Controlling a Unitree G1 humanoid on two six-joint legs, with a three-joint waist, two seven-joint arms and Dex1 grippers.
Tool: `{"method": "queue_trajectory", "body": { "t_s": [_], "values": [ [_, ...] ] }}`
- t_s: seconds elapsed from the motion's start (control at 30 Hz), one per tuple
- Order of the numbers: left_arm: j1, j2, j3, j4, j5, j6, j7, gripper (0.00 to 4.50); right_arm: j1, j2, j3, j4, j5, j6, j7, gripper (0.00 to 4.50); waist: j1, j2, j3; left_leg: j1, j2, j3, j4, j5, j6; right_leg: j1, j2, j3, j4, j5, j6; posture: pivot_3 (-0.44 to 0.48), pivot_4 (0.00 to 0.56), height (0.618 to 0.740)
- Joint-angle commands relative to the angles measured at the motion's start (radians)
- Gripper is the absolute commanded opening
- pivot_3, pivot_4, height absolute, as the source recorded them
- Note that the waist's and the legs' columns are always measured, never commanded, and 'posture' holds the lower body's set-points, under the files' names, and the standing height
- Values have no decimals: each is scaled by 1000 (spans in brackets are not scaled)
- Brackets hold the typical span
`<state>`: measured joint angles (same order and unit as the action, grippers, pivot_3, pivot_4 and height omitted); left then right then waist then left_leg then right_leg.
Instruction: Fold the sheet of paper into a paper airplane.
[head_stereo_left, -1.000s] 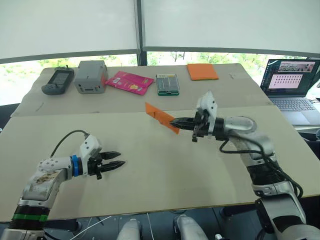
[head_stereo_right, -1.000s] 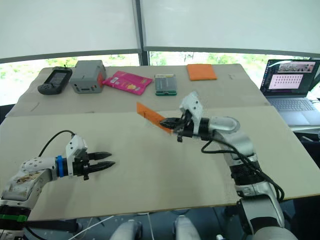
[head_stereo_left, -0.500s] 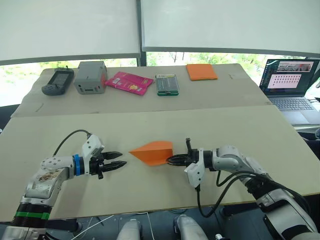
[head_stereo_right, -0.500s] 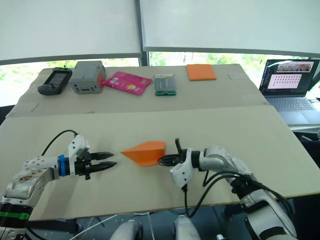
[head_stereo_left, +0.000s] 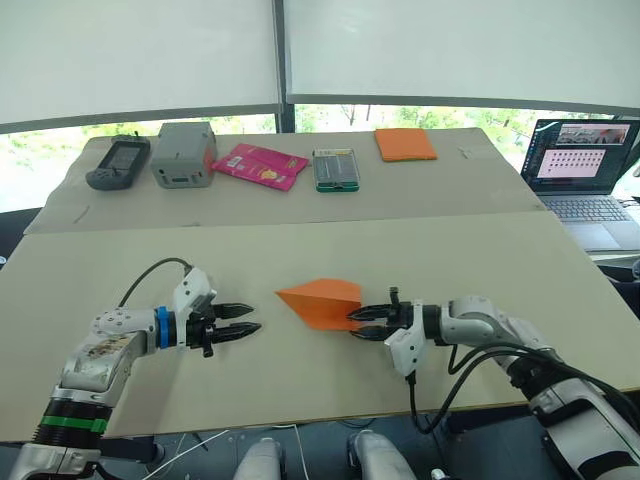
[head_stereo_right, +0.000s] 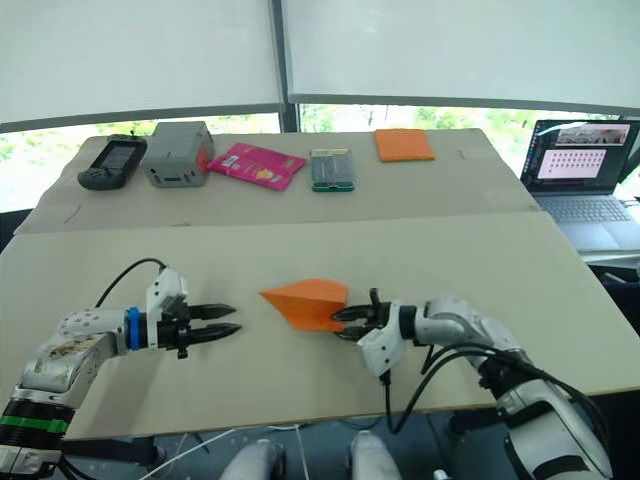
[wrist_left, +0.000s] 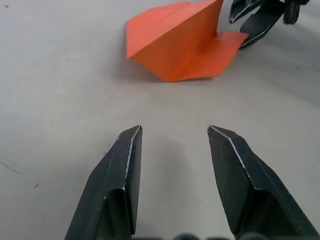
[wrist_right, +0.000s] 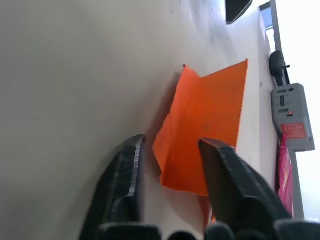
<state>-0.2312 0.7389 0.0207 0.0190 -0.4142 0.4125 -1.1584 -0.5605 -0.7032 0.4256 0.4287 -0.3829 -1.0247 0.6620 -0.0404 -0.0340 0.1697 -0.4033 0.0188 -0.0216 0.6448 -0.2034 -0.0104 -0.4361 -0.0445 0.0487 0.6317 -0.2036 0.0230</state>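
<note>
Your right claw (head_stereo_left: 368, 323) has brought the paper airplane (head_stereo_left: 322, 301) down from mid-air onto the near part of the counter (head_stereo_left: 300, 235), and its fingers now stand parted around the wedge's tail edge, no longer pinching it. The left claw (head_stereo_left: 243, 320), narrowly open and empty, stays just beside the nose, so the folding looks finished.

arms silver-grey | black cables | left wrist blue ring | gripper (head_stereo_left: 250, 320) fingers black
</note>
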Motion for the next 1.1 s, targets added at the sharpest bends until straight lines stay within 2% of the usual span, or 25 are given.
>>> {"method": "queue_trajectory", "body": {
  "t_s": [0.03, 0.1, 0.17, 0.23, 0.3, 0.43, 0.63, 0.87, 1.1],
  "values": [
    [-11, 4, 14, -7, -18, 0, -14, 2198, 22, -71, -31, -126, 147, 43, 67, 3389, 1, 0, 0, 0, 0, 0, 0, 0, 0, 0, 0, 0, 0, 0, 0, 0, 150, 740],
    [-11, 4, 16, -8, -20, 2, -17, 2198, 34, -90, -38, -179, 226, 100, 103, 4039, 0, 0, 0, 1, 0, 0, 0, 0, 0, 1, 0, 0, 0, 0, 0, 0, 150, 740],
    [-12, 3, 21, -15, -34, 9, -24, 2198, 37, -93, -63, -242, 333, 211, 136, 4039, -4, 0, 0, 2, 0, 0, 0, 0, 0, 2, 0, 0, 0, -1, 1, 0, 150, 740],
    [-14, 3, 24, -23, -45, 13, -26, 2198, 30, -71, -89, -294, 455, 413, 179, 4039, -5, 0, 0, 4, 1, 0, 0, 0, 0, 3, 1, 0, 1, -1, 1, 0, 150, 740],
    [-17, 3, 23, -23, -46, 14, -23, 2198, 11, -29, -102, -313, 518, 586, 200, 3438, -3, 0, 0, 4, 1, 0, 0, 0, 0, 3, 1, 0, 1, -1, 1, 0, 150, 740],
    [-19, 1, 15, -28, -42, 15, -17, 2198, -30, 56, -91, -302, 510, 909, 211, 2110, 0, 0, 0, 5, 1, 0, 0, 0, 0, 5, 1, 0, 0, -1, 1, 0, 150, 740],
    [-5, 9, 22, -40, -43, 18, -10, 2198, -57, 141, -86, -261, 481, 1091, 245, 32, 10, 0, 0, 4, 0, -1, 0, 0, 0, 4, 1, -1, 0, -1, 1, 0, 150, 740],
    [10, 13, 28, -60, -45, 28, -5, 2198, 25, 160, -86, -363, 512, 1177, 336, 8, 13, 0, 0, 4, 1, -1, 0, 0, 0, 4, 1, -1, 0, -1, 2, 0, 150, 740],
    [0, 16, 22, -51, -43, 30, -11, 2198, 127, 152, -100, -443, 490, 1170, 347, 8, 21, 0, 0, 4, 1, -1, 1, 0, 0, 5, 1, -2, 0, -4, 6, 0, 150, 740]
  ]
}}
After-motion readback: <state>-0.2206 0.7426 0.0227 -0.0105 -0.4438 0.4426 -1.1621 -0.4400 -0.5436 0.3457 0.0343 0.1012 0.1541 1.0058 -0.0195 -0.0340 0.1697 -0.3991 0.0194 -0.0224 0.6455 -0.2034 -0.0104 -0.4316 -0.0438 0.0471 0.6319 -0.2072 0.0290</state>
